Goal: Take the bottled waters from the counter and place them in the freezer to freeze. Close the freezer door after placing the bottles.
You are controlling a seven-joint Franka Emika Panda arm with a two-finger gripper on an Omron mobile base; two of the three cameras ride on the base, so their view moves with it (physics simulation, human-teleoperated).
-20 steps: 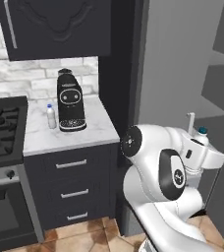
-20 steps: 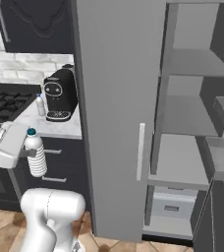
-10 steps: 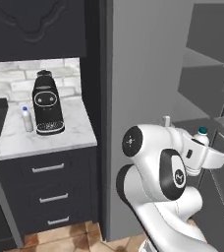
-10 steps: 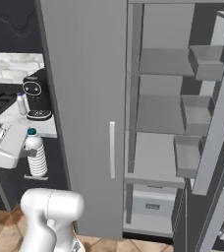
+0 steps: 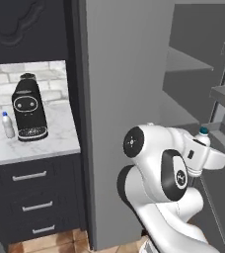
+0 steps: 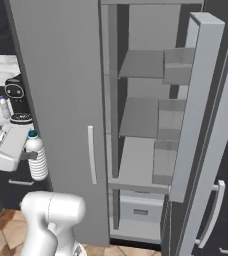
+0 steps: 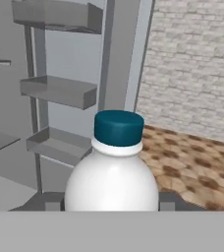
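One bottle in hand, one left on the counter (image 5: 45, 146).

My gripper (image 6: 30, 156) clamps the teal-capped bottle (image 6: 36, 159) upright beside the open freezer (image 6: 141, 165); I'd keep it level onto a shelf. The blue-capped bottle (image 5: 7, 124) waits by the coffee machine (image 5: 29, 113).

We're seeing a whitish ribbed bottle (image 6: 36, 161) with a dark teal cap (image 7: 119, 127), and next to the black coffee machine (image 5: 29, 107) a second small bottle (image 5: 7, 124) with a blue cap. The surface (image 5: 55, 141) under that machine is white marble with grey veins, over dark drawers (image 5: 33, 197) with pale handles. Freezer (image 6: 61, 100) is plain grey all over, shelves included, pale handle. Floor (image 7: 197, 162) is mottled brown tile, wall (image 7: 197, 64) pale brick.
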